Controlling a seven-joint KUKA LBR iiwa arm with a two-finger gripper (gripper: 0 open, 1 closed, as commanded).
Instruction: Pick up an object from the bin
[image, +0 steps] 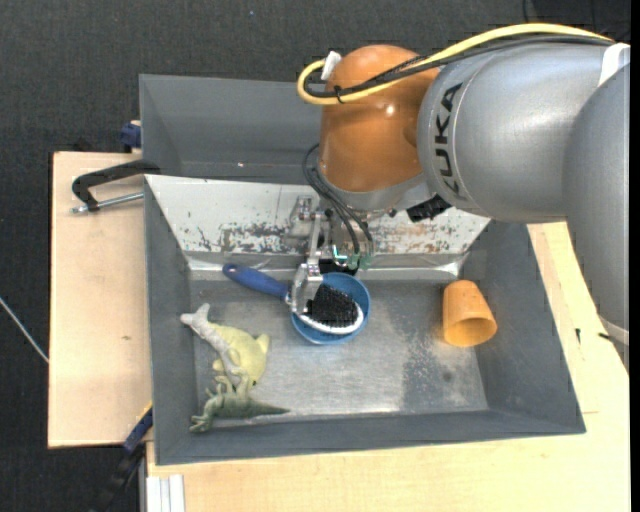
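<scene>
A brush (325, 302) with an oval, white-edged head, black bristles and a blue handle pointing left lies near the middle of the bin's floor. My gripper (312, 285) hangs right over the left side of its head, with one metal finger (300, 290) at the head's left rim beside the handle. I cannot make out the gap between the fingers. A pale yellow dolphin-like toy (236, 348) lies to the lower left of the brush.
An orange cup (467, 314) lies on its side at the right of the bin. A green lizard-like toy (230, 408) lies along the front wall at the lower left. The arm with its orange cover hangs over the bin's back part.
</scene>
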